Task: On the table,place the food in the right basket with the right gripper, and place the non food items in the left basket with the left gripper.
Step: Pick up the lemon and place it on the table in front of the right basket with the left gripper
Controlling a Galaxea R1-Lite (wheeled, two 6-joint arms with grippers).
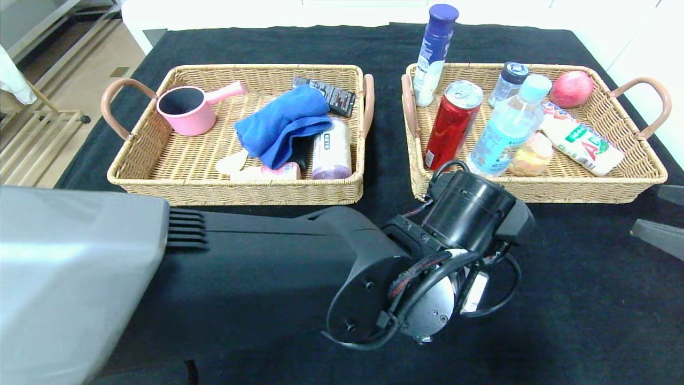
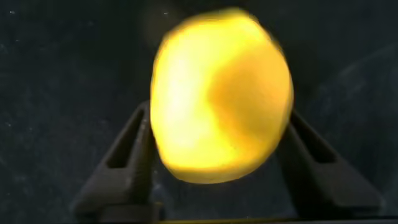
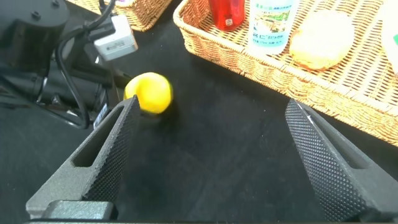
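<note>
The lemon [image 2: 221, 96] sits between the left gripper's [image 2: 217, 162] fingers [image 2: 127, 158], low over the black table [image 1: 561, 299] just in front of the gap between the two baskets; whether the fingers pinch it or have just let go cannot be told, though a sliver of dark shows at each flank. That is an odd holder for food, so my guess is the lemon is being set down within reach of the right gripper [image 3: 208, 155], which hangs nearby with its jaws spread wide and empty, looking straight at the lemon and the front rim of the right basket [image 1: 588, 190]. That basket already carries the red can [image 1: 451, 125], the water bottle [image 1: 507, 128], an apple [image 1: 572, 89], a bun, a white packet and a small jar (a tall blue-capped bottle stands at its far left corner). The left basket [image 1: 176, 187] holds the pink saucepan [image 1: 187, 109], the blue cloth [image 1: 286, 125], the spoon [image 1: 232, 162] and the pink bottle [image 1: 267, 172]. In the way: the left wrist and its cables crowd the lemon, so the right gripper probably needs that arm clear first.
</note>
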